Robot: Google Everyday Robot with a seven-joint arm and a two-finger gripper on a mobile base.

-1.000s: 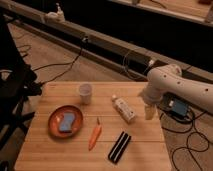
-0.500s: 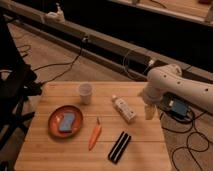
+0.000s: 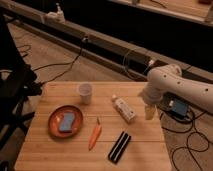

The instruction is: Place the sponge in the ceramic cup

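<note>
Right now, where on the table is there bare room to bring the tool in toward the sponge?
Bare wood: the front-left corner below the orange plate, the back-left strip beside the ceramic cup, the front-right corner past the black bar. Crowded: the middle, with carrot, white bottle and bar. The tool hangs at the table right edge, beside the bottle.

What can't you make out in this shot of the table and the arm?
Camera view:
- White bottle: label text, too blurred.
- Black object: what it is, too blurred.
- Ceramic cup: its inside bottom, hidden by its own wall.
- Arm above the gripper, which hangs at the table's right edge: cut off by the picture's right edge.
</note>
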